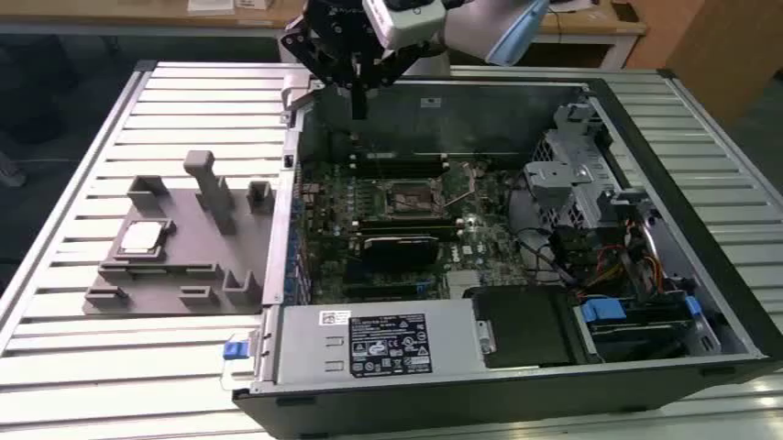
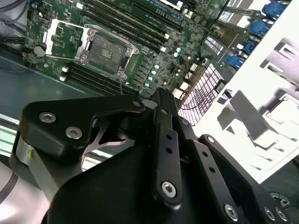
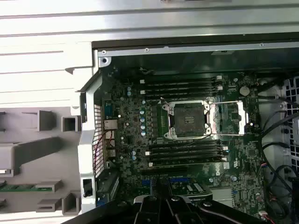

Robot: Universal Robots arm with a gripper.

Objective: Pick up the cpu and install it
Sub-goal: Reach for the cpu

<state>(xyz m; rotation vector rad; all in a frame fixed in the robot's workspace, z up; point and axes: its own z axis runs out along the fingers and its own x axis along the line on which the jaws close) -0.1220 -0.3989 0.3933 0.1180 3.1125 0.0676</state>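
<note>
Over a far corner of the case (image 1: pixel 490 115), exterior view: gripper (image 1: pixel 358 115) pointing straight down, fingers pressed together with nothing between them. Hangs clear of the motherboard (image 1: pixel 325 197), touching nothing. Toward the exterior view's left, on the slatted table (image 1: pixel 73 147): grey tray (image 1: pixel 183 266) with upright blocks, just beside the case. Flat in a pocket near the tray's left edge: cpu (image 1: pixel 141 238), silver top up, well apart from the gripper. Inside the case, mid-board: socket (image 1: pixel 413 197), empty, between two banks of memory slots.

Second wrist view: gripper (image 2: pixel 161 95) seen along its black linkage, fingers closed on each other, empty. Beyond the tip, socket (image 2: pixel 105 51) with its metal plate (image 2: pixel 63 35) open to one side. Past the case wall, tray (image 2: pixel 252 116) washed pale, with a square piece in one pocket that looks like the cpu (image 2: pixel 286 109), though hard to tell for sure.

First wrist view: looks down onto the motherboard (image 3: pixel 135 140). Socket (image 3: pixel 188 120) open and bare, plate (image 3: pixel 229 119) folded out beside it, memory slots on two sides. Gripper (image 3: pixel 159 189) dark over the board, short of the socket, holding nothing. Outside the case wall, tray (image 3: pixel 42 154) with its blocks.
</note>
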